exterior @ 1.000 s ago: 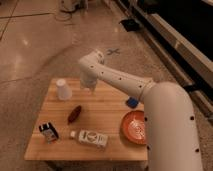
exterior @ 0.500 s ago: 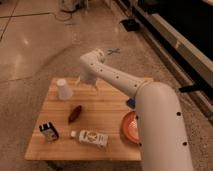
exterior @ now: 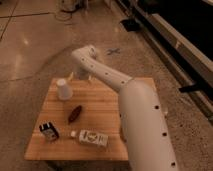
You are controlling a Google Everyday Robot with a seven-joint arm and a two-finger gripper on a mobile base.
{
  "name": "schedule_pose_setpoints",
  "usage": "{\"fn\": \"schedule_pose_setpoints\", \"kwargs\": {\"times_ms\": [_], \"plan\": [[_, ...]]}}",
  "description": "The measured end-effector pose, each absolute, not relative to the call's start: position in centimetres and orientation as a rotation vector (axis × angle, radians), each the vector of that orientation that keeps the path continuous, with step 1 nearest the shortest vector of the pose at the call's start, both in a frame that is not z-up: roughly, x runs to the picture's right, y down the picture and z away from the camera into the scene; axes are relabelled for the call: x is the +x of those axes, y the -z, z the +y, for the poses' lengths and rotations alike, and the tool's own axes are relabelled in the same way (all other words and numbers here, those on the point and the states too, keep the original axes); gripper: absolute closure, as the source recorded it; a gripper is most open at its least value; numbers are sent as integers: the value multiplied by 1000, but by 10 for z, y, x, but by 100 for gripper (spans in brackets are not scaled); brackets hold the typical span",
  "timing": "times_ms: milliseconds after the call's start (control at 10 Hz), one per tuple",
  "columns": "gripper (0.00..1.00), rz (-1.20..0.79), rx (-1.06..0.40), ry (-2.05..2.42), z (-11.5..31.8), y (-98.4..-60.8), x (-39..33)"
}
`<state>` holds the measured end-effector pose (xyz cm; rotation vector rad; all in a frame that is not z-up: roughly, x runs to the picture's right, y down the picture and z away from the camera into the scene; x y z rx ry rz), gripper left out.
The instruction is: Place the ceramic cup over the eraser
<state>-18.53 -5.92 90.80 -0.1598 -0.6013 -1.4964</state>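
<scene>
The gripper (exterior: 81,76) has slid in from the right and now hangs just beside the standing ceramic cup (exterior: 63,89) at the table's (exterior: 100,102) far-left corner, holding nothing, its fingers wide open, so a grasp looks next, with the eraser (exterior: 49,131) waiting uncovered near the front-left edge.

You have a wooden table (exterior: 100,106) with a brown oblong lump (exterior: 75,113) near its middle and a white printed bottle (exterior: 93,137) lying by the front edge. The gripper (exterior: 83,76) hangs at the far edge.
</scene>
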Motion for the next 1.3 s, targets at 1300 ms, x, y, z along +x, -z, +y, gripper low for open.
{"fn": "schedule_pose_setpoints", "kwargs": {"times_ms": [1300], "plan": [[20, -670, -198, 1724, -48, -933, -296]]}}
